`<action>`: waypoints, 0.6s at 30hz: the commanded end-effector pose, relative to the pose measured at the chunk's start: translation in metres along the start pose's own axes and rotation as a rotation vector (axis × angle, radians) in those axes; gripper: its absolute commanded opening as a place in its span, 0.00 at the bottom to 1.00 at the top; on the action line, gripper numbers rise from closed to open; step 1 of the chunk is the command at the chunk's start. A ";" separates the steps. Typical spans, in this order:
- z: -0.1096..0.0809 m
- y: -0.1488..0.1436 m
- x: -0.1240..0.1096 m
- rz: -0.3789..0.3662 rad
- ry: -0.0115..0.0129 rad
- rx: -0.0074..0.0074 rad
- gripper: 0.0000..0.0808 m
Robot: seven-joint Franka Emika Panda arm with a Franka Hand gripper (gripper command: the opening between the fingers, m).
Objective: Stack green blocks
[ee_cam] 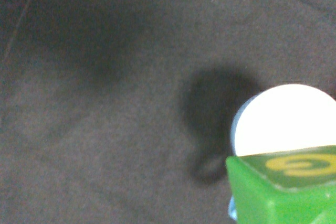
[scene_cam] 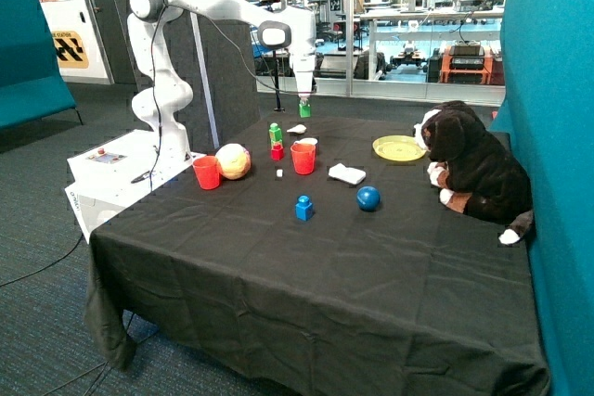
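My gripper (scene_cam: 304, 101) hangs above the far part of the black-clothed table (scene_cam: 316, 266), shut on a small green block (scene_cam: 304, 110) that is lifted off the cloth. The wrist view has this same green block (ee_cam: 283, 192) close up at one corner, with a yellow mark on its face and a white round thing (ee_cam: 286, 119) behind it. Another green block (scene_cam: 276, 133) stands in front of the gripper, behind a small red block (scene_cam: 277, 150), beside a red cup (scene_cam: 303, 158).
A second red cup (scene_cam: 206, 172) and a pale ball (scene_cam: 233, 160) sit toward the robot base. A blue block (scene_cam: 303, 208), a blue ball (scene_cam: 368, 198), a white flat object (scene_cam: 347, 173), a yellow plate (scene_cam: 399, 147) and a plush dog (scene_cam: 473, 169) share the table.
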State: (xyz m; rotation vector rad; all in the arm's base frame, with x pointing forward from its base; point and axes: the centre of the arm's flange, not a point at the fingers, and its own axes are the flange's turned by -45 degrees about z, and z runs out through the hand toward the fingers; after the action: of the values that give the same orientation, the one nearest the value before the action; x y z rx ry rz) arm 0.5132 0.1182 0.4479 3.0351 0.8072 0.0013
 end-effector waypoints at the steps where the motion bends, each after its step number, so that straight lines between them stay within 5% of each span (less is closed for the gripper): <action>1: -0.004 -0.016 -0.013 -0.034 -0.0005 0.0012 0.00; 18: 0.003 -0.037 -0.046 -0.081 -0.0005 0.0012 0.00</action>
State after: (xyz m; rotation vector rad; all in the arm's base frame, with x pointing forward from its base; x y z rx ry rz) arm 0.4742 0.1268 0.4485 3.0106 0.8952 -0.0117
